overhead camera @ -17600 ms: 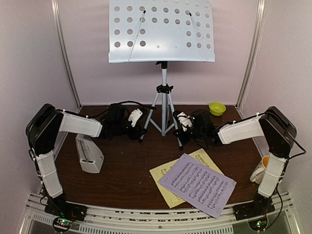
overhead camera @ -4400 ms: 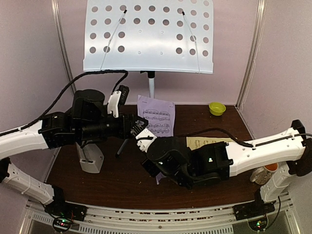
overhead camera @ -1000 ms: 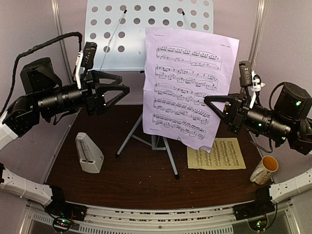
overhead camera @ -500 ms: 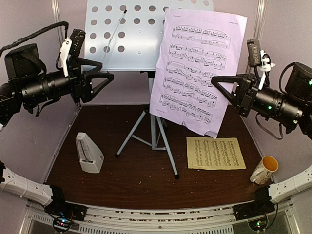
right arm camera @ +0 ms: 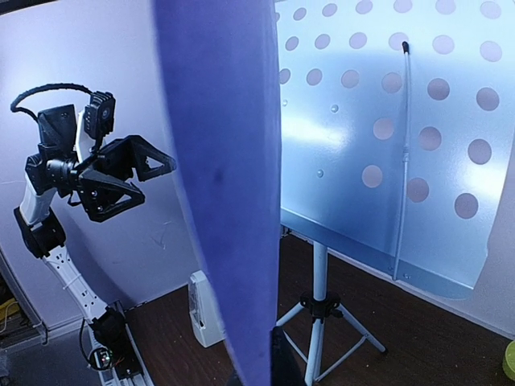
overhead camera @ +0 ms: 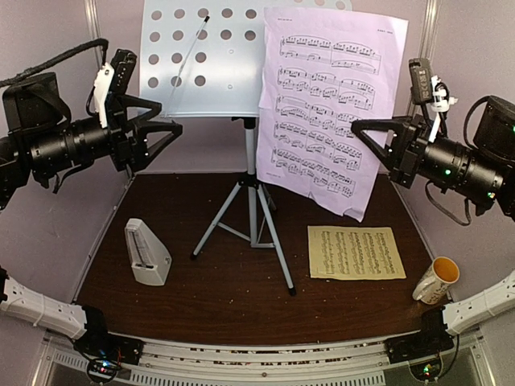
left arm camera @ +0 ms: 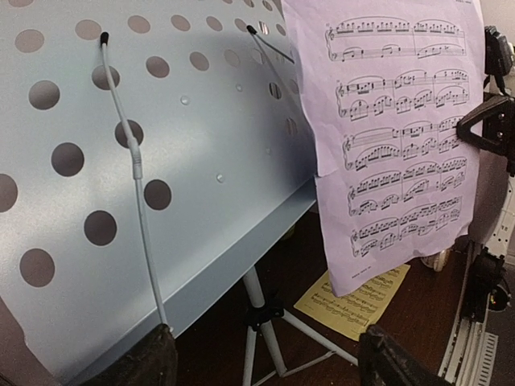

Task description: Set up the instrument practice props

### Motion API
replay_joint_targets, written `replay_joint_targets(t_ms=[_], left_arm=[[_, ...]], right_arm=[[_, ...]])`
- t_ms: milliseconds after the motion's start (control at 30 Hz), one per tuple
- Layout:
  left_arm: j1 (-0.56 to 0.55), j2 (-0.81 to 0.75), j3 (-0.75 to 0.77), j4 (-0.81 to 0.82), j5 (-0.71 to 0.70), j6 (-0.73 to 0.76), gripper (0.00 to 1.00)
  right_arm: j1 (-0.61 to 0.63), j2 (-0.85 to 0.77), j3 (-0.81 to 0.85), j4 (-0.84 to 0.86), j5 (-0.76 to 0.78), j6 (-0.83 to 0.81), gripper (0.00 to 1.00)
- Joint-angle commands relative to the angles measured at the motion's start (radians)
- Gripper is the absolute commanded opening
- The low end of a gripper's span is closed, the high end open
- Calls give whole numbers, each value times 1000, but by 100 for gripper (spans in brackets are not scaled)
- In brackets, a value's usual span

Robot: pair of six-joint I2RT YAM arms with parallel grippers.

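Since a second ago, the lilac page (overhead camera: 330, 104) is being carried higher and to the right, and it is now being held in front of the right half of the grey perforated desk (overhead camera: 213, 64), atop the silver tripod (overhead camera: 251, 201). Its right edge is being pinched by the right gripper (overhead camera: 358, 129), jaws closed on the paper. The left gripper (overhead camera: 170, 115) is being kept wide open and empty, just left of the desk.

Placing this page on the desk is judged to be the step in hand. The next move is calling for the sheet to be brought flat against the desk and its bottom edge settled on the ledge.

The page is hanging thin and limp, tilted, its low corner curling. The pale yellow page (overhead camera: 356, 252) is lying on the table (overhead camera: 225, 297) at the right, and the metronome (overhead camera: 146, 253) is standing at the left.
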Motion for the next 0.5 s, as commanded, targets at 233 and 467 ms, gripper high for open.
replay_joint_targets(t_ms=[233, 467], left_arm=[[5, -12, 30, 1, 29, 43, 83], [5, -24, 38, -6, 11, 54, 84]], right_arm=[[-3, 22, 71, -6, 13, -27, 0], [-3, 43, 93, 1, 28, -38, 0]])
